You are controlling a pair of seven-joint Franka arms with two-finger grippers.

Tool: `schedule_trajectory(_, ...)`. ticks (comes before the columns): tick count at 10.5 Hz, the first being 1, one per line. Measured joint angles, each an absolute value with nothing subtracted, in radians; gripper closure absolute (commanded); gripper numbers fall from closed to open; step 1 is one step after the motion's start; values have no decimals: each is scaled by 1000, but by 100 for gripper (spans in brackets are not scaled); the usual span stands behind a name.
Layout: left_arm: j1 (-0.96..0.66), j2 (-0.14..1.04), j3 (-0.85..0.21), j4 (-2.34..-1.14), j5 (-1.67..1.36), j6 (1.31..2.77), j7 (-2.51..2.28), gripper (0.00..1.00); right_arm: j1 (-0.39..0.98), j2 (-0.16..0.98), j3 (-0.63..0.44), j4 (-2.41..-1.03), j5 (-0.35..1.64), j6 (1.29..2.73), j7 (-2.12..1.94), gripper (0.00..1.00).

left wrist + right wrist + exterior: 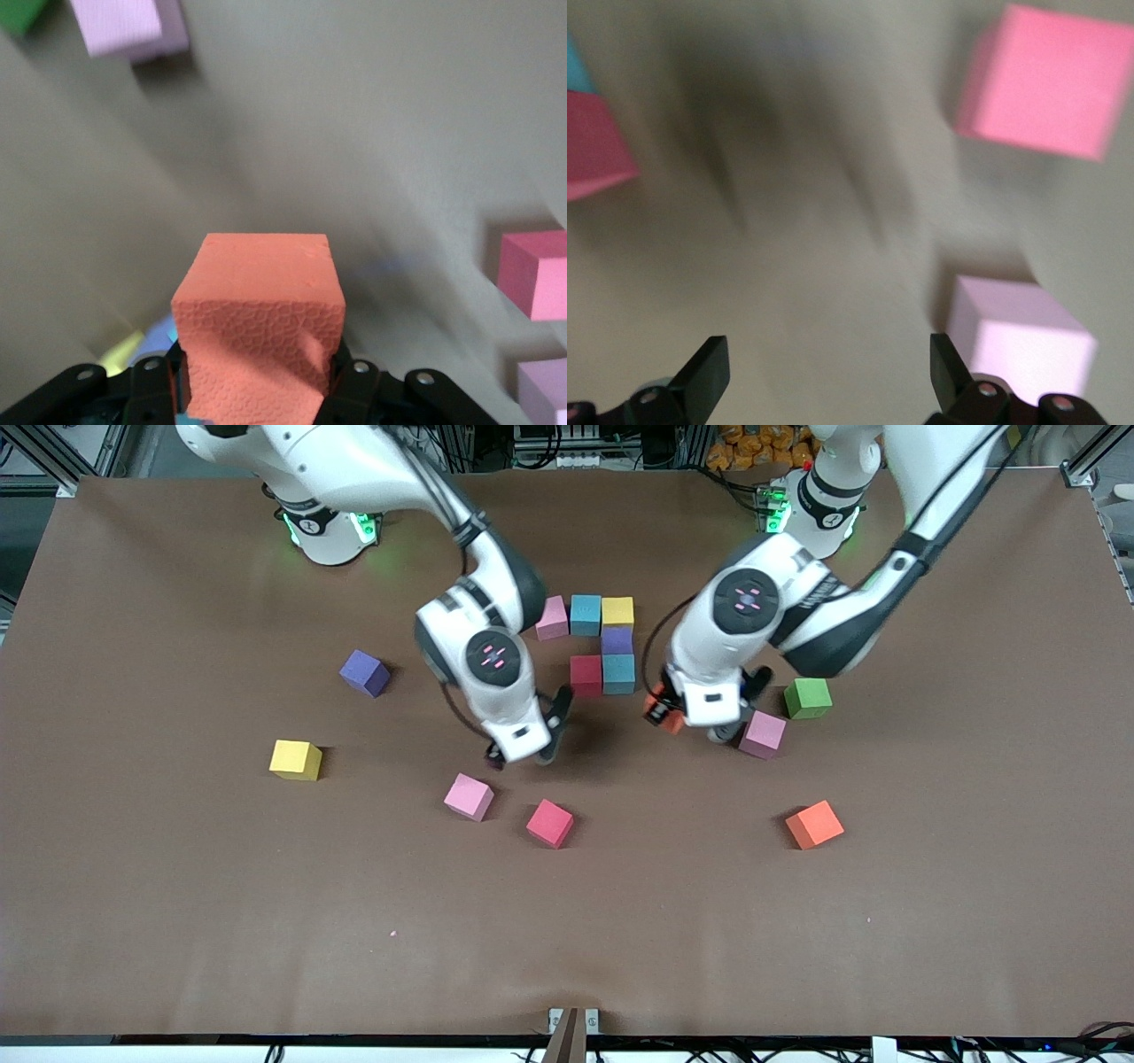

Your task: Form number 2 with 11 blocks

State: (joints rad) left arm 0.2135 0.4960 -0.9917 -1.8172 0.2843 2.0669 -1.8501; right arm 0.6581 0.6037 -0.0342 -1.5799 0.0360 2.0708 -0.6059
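Brown matting covers the table [177, 921], with both arm bases along the edge farthest from the front camera. The left arm bends down from its base, wrist folded under, so the left gripper [671, 717] hangs over bare matting beside the partly built number 2 [595, 645]. Its fingers pinch an orange block [257, 323]; the left wrist view shows the cube squeezed between the pads with one face dented, while the front view shows only an orange sliver under the wrist. The right arm reaches in from its end and tilts down, its right gripper [523, 757] over the matting between the figure and a loose pink block [469, 796]. Its fingers are spread with nothing between them, as the right wrist view shows, with two pink cubes past them.

The figure so far has six cubes touching: a row of pink [552, 617], cyan-blue [585, 614] and yellow [617, 611], a purple one [617, 640] below the yellow, then red [586, 674] and cyan-blue [618, 672] side by side.

Loose cubes lie nearer the front camera: a red block [550, 823], another orange block [814, 825], a yellow block [296, 760] and a purple block [365, 672] toward the right arm's end, and a pale pink block [764, 733] just beside the green cube [807, 698].
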Motion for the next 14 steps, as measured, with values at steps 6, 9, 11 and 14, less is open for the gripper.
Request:
schedule_trajectory(6,-84,564,-875,-1814,285,2273,-2491,60,537,628,-35,-1587,36,2150,-613,0)
schedule_trajectory(9,-148,568,-842,-1814,285,2333,-2649,60,536,676,-35,-1593,36,2245,-613,0)
schedule_trajectory(11,-208,574,-799,-1814,285,2371,-2732,61,536,706,-35,-1593,36,2284,-613,0)
schedule_trajectory(14,-300,596,-720,-1814,284,2431,-2734,62,531,725,-35,-1593,37,2301,-613,0)
